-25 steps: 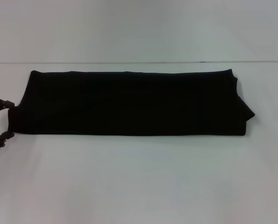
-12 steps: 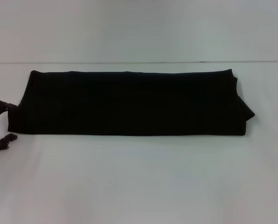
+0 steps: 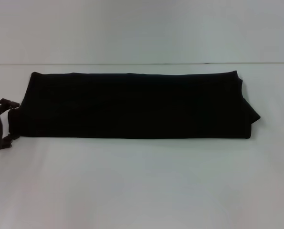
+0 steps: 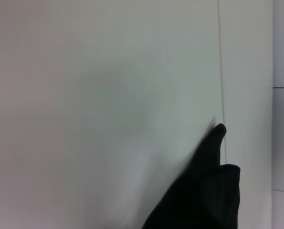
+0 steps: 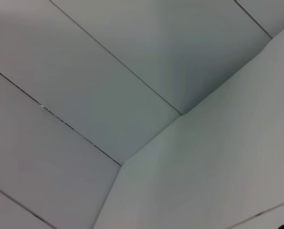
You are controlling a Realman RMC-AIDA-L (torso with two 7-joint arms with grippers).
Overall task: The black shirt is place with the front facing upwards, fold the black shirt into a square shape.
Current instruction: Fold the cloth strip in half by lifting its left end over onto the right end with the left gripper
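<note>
Black shirt lies folded into a long flat band across the white table, lettering hidden, its right end bunched; left gripper sits spread apart at its left end

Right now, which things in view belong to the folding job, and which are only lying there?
Belongs to the job:
- black shirt, folded into a long band on the table
- left gripper, at the shirt's left end

Not part of the job:
- white table; nothing else lies on it in view. The right gripper is not in view.
</note>
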